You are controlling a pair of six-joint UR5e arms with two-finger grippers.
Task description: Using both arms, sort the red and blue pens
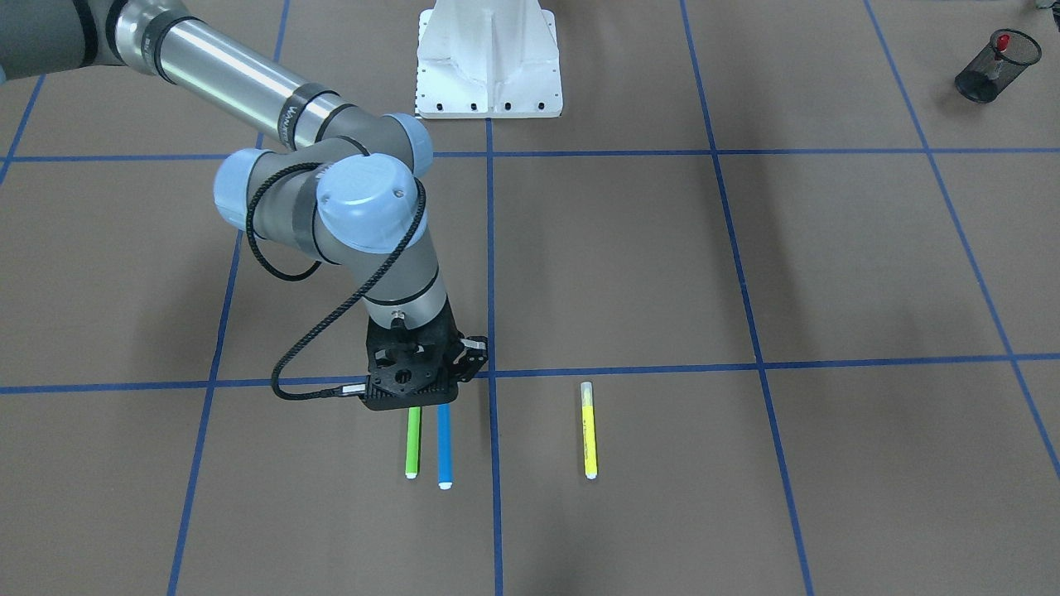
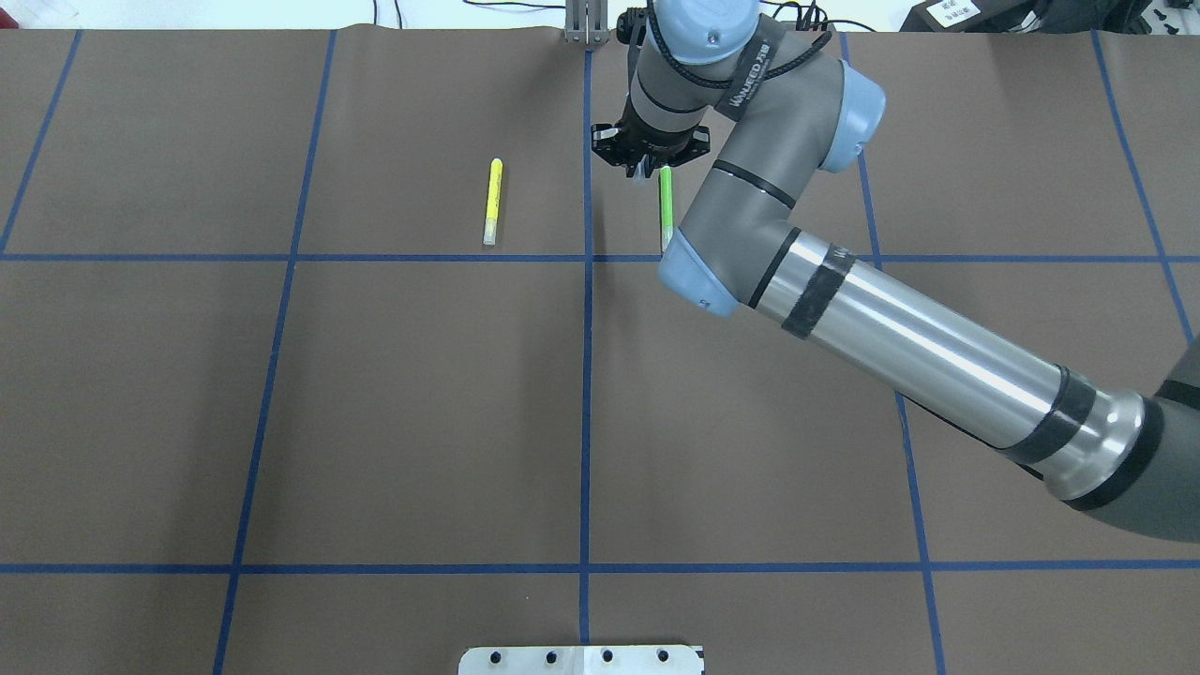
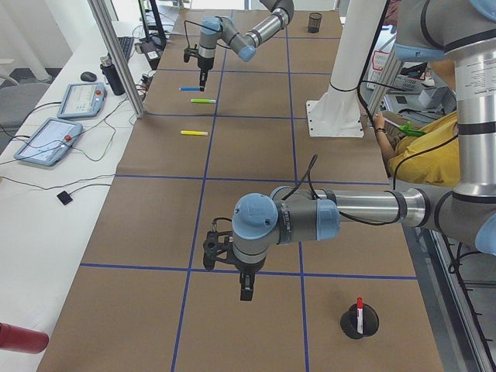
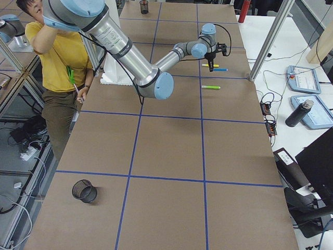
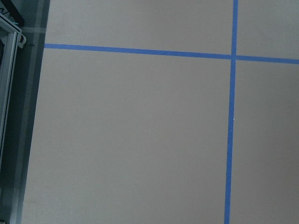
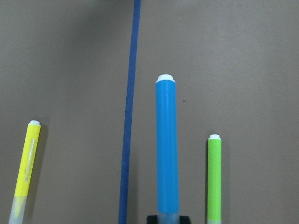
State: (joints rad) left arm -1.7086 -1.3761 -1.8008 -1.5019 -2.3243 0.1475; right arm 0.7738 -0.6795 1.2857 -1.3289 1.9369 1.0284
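The blue pen (image 6: 167,149) lies level and points away from the wrist camera. My right gripper (image 1: 431,400) is shut on its cap end. It looks wider than the markers on either side, so it is held above the mat. In the overhead view the right gripper (image 2: 645,167) covers nearly all of it. The red pen (image 1: 1003,41) stands in a black mesh cup (image 1: 996,70) at the table's left end. My left gripper (image 3: 246,291) hangs over the mat near that cup (image 3: 360,322). It is open. Mat, blue tape and a metal rail show in the left wrist view.
A green marker (image 1: 412,443) lies right beside the blue pen. A yellow marker (image 1: 589,430) lies across the blue tape line. A second, empty mesh cup (image 4: 85,191) stands at the right end. The white pedestal (image 1: 489,66) is mid-table, with a person in a yellow shirt (image 4: 57,57) behind it.
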